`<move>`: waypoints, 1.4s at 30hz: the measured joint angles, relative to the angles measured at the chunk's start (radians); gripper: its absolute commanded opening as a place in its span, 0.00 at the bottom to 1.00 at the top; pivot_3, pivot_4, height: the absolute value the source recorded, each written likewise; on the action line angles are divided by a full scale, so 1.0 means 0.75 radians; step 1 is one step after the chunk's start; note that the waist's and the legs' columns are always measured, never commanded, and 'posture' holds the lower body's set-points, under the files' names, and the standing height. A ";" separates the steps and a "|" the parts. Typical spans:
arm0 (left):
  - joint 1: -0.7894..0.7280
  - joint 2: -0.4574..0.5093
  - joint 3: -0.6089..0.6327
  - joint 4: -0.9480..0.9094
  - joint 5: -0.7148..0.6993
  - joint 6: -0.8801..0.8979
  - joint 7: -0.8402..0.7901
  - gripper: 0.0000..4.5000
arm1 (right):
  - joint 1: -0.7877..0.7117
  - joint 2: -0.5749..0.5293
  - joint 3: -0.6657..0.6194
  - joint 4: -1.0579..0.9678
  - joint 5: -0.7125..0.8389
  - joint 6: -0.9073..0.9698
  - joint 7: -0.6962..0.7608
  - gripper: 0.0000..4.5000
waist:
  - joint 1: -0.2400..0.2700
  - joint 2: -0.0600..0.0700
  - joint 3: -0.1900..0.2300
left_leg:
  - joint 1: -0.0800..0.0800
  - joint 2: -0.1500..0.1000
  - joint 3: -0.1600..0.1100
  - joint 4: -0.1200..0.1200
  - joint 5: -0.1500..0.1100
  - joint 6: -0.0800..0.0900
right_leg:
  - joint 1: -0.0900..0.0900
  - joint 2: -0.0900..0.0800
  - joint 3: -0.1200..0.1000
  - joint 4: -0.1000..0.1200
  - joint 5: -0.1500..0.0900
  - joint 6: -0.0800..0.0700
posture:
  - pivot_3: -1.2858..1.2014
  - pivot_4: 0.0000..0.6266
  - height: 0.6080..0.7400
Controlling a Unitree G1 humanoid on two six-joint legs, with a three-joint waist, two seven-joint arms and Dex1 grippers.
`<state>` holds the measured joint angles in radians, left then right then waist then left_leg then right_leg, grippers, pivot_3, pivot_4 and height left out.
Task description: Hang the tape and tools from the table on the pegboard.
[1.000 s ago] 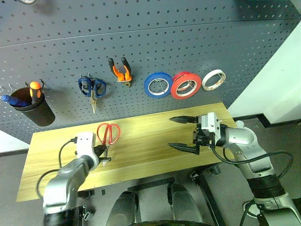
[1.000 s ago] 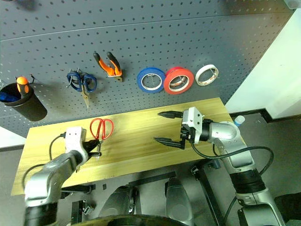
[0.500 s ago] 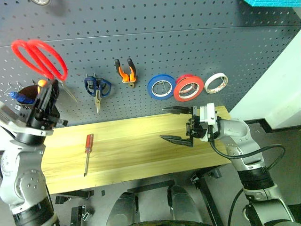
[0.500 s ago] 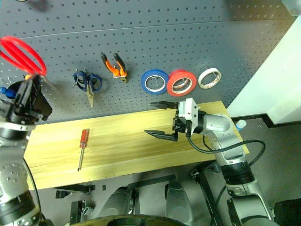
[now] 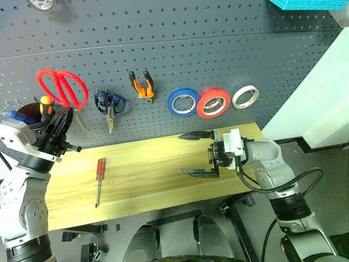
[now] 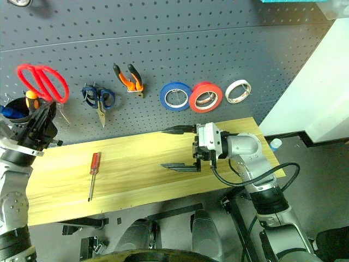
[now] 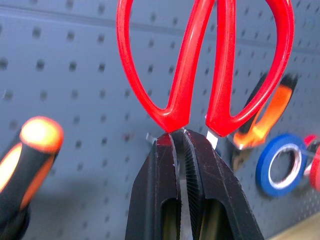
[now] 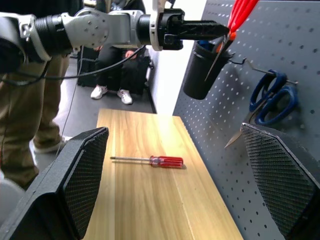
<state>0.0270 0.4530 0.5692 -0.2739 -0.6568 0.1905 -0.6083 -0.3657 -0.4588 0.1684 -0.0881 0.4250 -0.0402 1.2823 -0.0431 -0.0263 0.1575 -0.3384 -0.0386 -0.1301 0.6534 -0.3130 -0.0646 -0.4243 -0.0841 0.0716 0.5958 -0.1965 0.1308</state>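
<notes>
Red-handled steel scissors held up against dark grey perforated pegboard, left of blue-handled scissors, blades clamped in fully closed left gripper just below handle loops. Judged light, rigid, smooth-bladed; liable to pivot in grip, so best kept pinched near loops, leaving loops free for a hook. Slim red-handled screwdriver lying on light wooden table below pegboard; judged prone to rolling, best grasped mid-handle. Right gripper spread wide, empty.

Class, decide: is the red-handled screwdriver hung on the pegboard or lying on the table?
Lying on the table: the red-handled screwdriver rests flat on the wood.
</notes>
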 measured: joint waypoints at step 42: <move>-0.115 0.039 -0.212 0.378 0.256 -0.005 0.006 0.55 | 0.014 0.022 -0.020 0.004 0.119 0.061 0.004 0.99 | -0.002 0.003 -0.028 | 0.001 0.000 0.000 0.000 0.000 0.000 | 0.000 0.001 0.000 0.002 0.000 0.000 | 0.50 0.10 0.98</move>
<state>-0.0590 0.4819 0.4101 0.0098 -0.4644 0.1865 -0.6038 -0.3552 -0.4423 0.1536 -0.0850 0.5140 0.0059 1.2852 -0.0443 -0.0241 0.1363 -0.3377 -0.0383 -0.1303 0.6537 -0.3130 -0.0646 -0.4243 -0.0837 0.0717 0.5970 -0.1962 0.1306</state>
